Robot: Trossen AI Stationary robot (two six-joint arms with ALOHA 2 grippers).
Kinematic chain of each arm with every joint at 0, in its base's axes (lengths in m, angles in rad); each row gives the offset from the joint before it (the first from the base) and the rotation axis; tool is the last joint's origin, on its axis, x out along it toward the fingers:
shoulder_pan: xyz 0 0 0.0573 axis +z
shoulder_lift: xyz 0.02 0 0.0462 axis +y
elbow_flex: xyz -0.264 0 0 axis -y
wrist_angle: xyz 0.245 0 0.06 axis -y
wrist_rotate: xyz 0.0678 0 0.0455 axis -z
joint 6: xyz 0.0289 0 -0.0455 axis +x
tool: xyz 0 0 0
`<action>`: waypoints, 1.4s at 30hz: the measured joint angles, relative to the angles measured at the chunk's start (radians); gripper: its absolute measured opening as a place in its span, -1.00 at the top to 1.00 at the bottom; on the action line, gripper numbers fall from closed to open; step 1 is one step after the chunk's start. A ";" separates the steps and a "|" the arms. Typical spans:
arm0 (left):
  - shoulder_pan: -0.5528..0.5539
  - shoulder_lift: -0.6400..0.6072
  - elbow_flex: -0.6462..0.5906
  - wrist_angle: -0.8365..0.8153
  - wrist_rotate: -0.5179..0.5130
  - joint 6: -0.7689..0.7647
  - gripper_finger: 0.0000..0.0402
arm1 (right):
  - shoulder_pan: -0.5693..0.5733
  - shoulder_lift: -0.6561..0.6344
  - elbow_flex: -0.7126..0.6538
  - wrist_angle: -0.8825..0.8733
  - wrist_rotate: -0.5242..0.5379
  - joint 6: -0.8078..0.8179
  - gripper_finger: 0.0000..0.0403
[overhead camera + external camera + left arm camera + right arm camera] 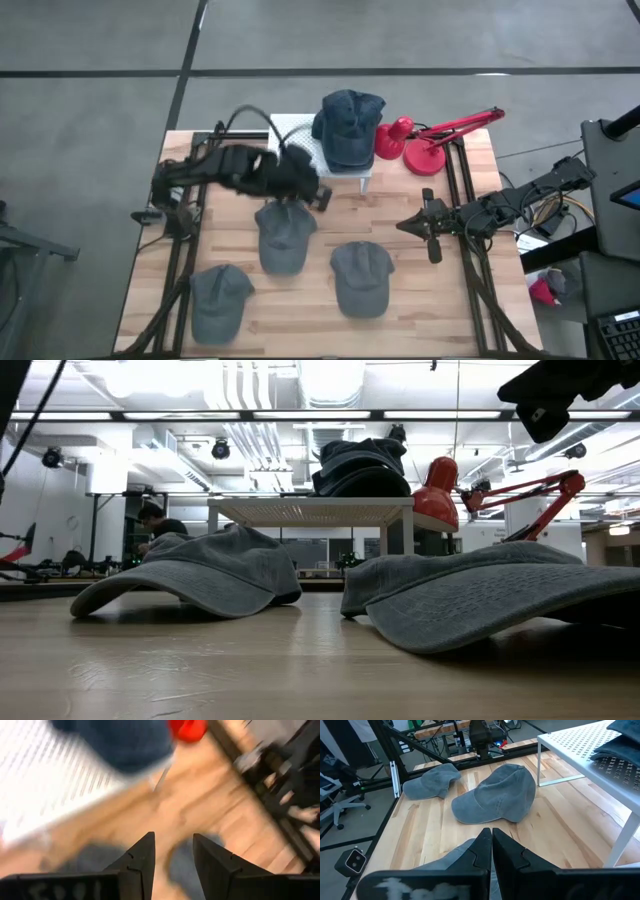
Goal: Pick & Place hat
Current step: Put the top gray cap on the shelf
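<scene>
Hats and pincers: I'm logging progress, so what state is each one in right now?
Dark hat: sitting on the white rack.
Middle grey hat: flat on the table, not held.
Near-left grey hat: flat on the table.
Near-right grey hat: flat on the table.
Left pincer: open, empty, above the middle hat.
Right pincer: shut, empty, waiting at the right.
Red lamp: arm stretched out to the right.

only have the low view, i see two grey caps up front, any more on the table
Observer: Yes, a third grey cap lies apart from those two, on the left arm's side.
Operator: where's the left gripper
Observer: The left gripper hangs beside the white rack, over the middle grey cap, fingers apart and holding nothing.
Operator: and the right one
Observer: The right gripper is shut and empty, off at the table's right side.
</scene>
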 joint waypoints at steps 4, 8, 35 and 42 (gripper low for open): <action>-0.101 0.013 -0.027 -0.073 -0.029 -0.195 0.39 | 0.000 0.000 0.000 0.000 0.000 0.000 0.94; -0.162 0.015 -0.119 -0.041 -0.044 -0.288 0.40 | 0.000 0.000 0.000 0.000 0.000 0.000 0.94; -0.173 -0.002 -0.740 0.110 0.063 -0.554 0.03 | 0.000 -0.001 0.000 0.001 -0.006 0.000 0.94; -0.153 -0.002 -0.785 0.143 0.069 -0.562 -0.39 | 0.000 -0.001 0.000 0.002 -0.006 0.000 0.94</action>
